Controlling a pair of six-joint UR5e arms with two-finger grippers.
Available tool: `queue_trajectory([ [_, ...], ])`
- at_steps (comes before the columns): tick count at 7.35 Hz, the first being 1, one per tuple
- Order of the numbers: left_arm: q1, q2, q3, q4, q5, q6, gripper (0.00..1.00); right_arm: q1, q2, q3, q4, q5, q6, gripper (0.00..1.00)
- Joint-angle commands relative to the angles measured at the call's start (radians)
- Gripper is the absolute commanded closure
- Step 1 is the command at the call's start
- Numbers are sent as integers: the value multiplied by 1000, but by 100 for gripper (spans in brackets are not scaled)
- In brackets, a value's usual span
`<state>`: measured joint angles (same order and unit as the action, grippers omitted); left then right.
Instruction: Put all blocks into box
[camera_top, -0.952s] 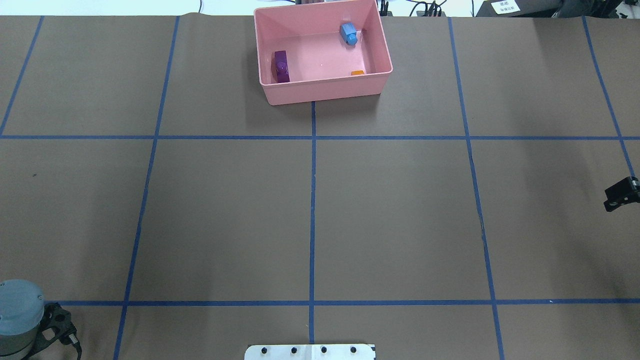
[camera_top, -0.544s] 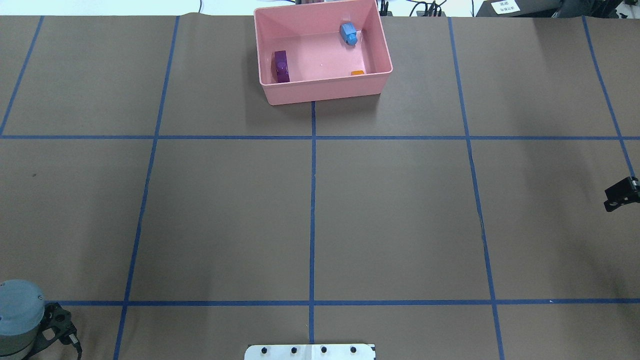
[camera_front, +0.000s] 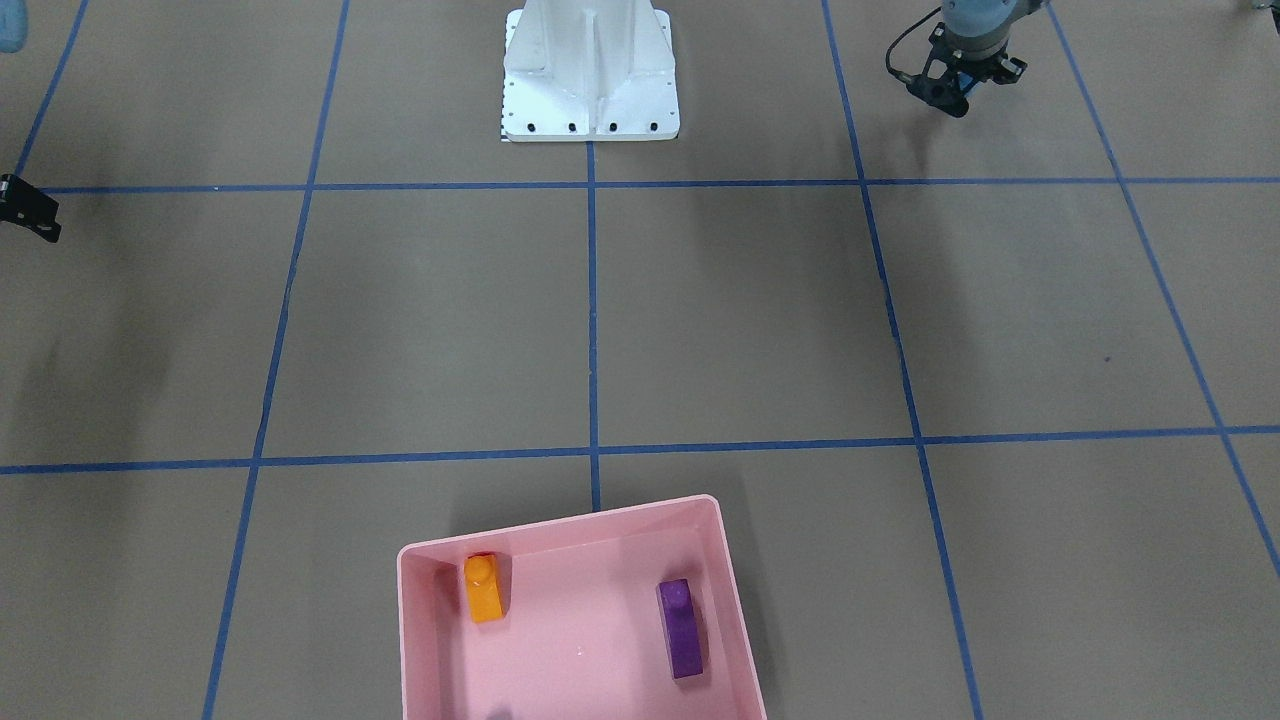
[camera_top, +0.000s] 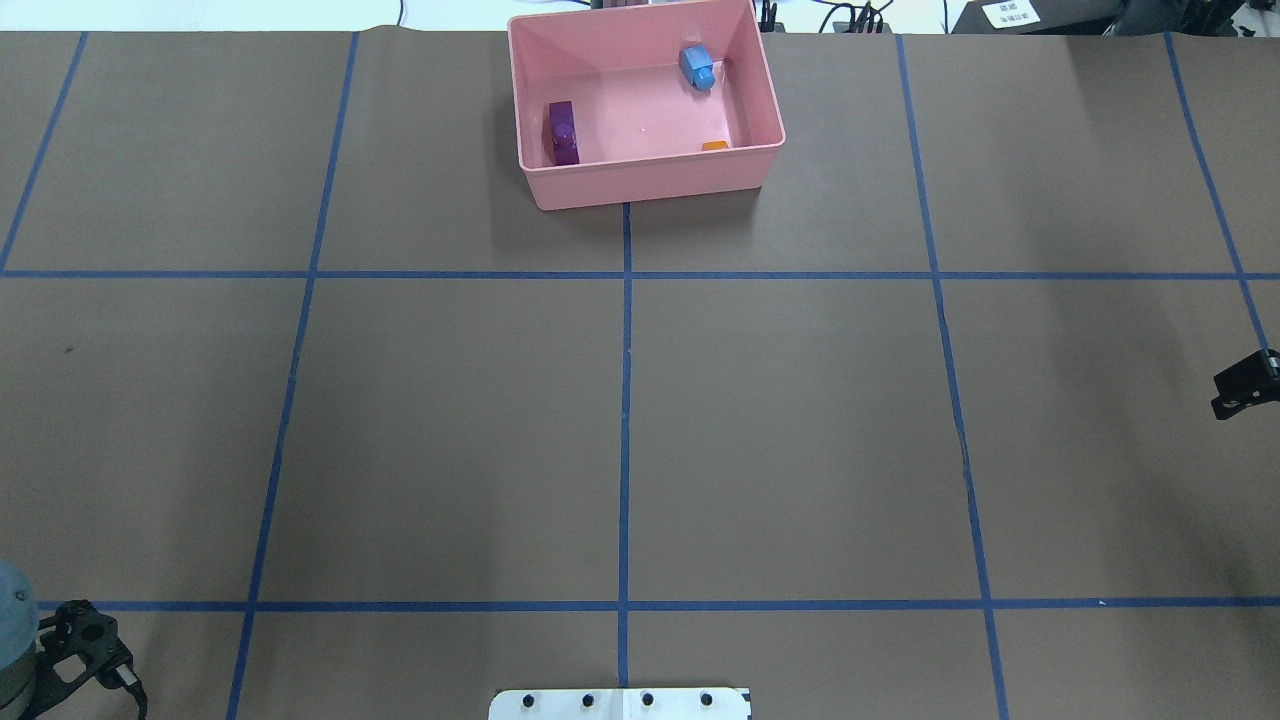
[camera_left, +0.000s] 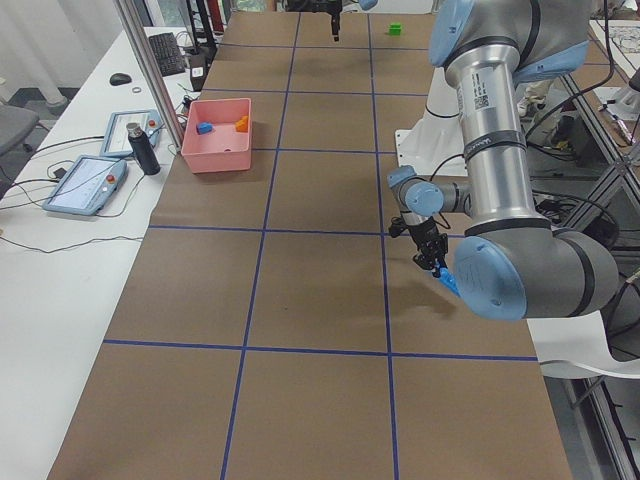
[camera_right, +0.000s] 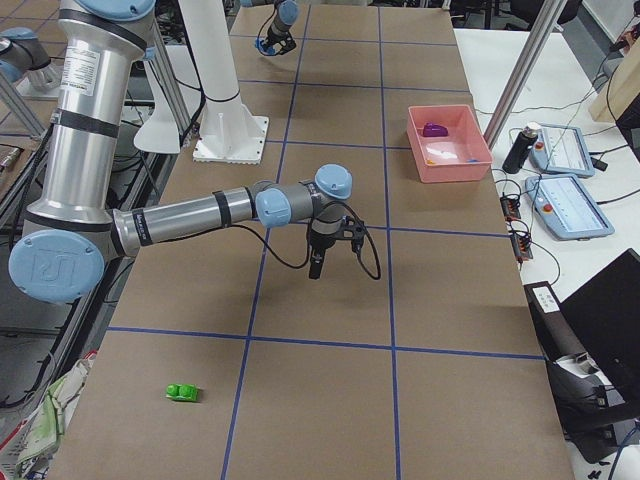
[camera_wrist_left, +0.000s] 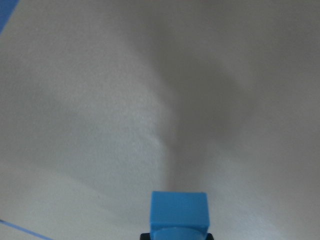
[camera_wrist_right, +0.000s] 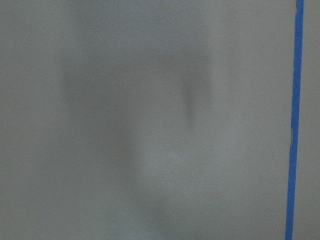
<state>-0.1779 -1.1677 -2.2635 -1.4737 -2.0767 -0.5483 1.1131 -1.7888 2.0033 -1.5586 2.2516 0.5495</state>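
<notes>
Carrying is the step in hand, by my reading: your left gripper (camera_front: 960, 88) is closed on the small blue block (camera_wrist_left: 178, 212), which shows at the bottom of the left wrist view, just above the bare table (camera_top: 450, 420). That gripper hangs by the table's near left corner. The box (camera_top: 650, 180) sits against the far edge, about midway along it, so your path runs diagonally away from the robot and toward the middle. Nothing lies on the table along that line; only the box's near wall has to be cleared before you release.

Inside the box you already have the purple block (camera_top: 563, 133) by its left wall, the long blue block (camera_top: 697, 68) toward its far right corner and the orange block (camera_front: 484, 590) by its near right corner, so aim for the bare middle of the floor.

One green block (camera_right: 182, 393) lies out at the table's right end, much nearer your right gripper (camera_top: 1243, 388). That gripper is open; its wrist view shows only table.
</notes>
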Motion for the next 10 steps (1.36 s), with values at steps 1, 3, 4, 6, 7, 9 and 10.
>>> queue_trajectory([
  [1,-5,-9,-103,22,-25,-207,100,17,-4,0,2,-1,-52,0],
  [3,-117,-201,-82,97,-25,-219,100,85,-79,-1,2,-7,-225,0],
  [4,-177,-299,-55,131,-26,-214,100,129,-130,-9,5,-53,-372,0],
  [6,-253,-403,5,135,-26,-213,100,156,-217,-29,8,-101,-463,0],
  [7,-305,-409,7,135,-29,-211,100,159,-260,-58,8,-104,-474,0],
  [9,-476,-555,57,236,-90,-143,100,174,-314,-134,8,-128,-542,0],
  [10,-547,-693,96,350,-120,-121,100,174,-316,-170,8,-129,-551,0],
])
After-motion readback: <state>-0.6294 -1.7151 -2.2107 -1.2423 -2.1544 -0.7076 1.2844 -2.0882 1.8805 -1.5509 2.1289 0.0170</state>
